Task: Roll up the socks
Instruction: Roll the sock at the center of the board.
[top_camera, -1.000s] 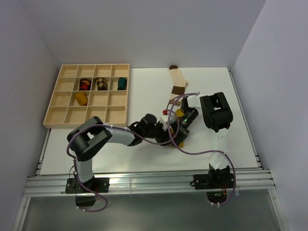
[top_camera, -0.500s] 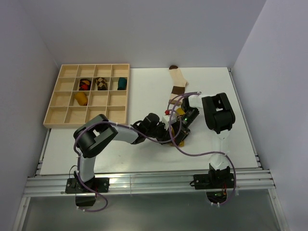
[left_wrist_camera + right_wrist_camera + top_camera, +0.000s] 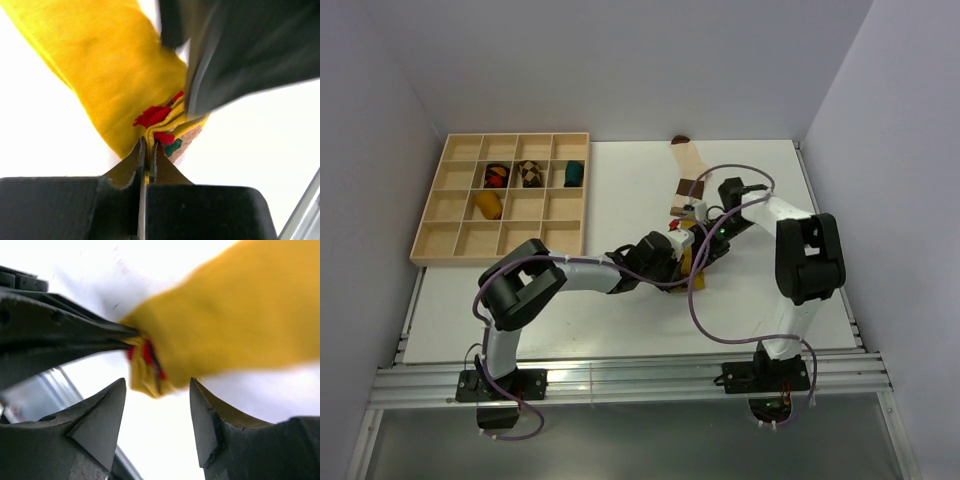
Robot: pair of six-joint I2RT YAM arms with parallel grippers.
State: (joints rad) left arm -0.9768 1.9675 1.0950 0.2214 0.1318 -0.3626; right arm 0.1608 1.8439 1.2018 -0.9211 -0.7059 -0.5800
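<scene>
The bright yellow sock (image 3: 110, 65) with red marks lies on the white table, partly hidden under both grippers in the top view (image 3: 690, 266). My left gripper (image 3: 148, 145) is shut on its cuff edge by the red marks; in the top view it sits at the sock's left (image 3: 670, 256). My right gripper (image 3: 157, 385) hangs open just off the same bunched end, touching nothing, and meets the sock from the right (image 3: 704, 248). The cream sock (image 3: 688, 172) with brown bands lies flat behind them. A mustard-orange bundle (image 3: 488, 205) rests in a tray compartment.
The wooden compartment tray (image 3: 460, 240) stands at the back left and also holds red-and-dark (image 3: 496, 176), brown-checkered (image 3: 529, 174) and teal (image 3: 574, 173) bundles. A purple cable (image 3: 740, 170) loops over the right arm. Walls close in the table on three sides.
My left gripper closed on the yellow sock's cuff. My right gripper opened and let go of it, and the right arm's elbow swung out to the right.
</scene>
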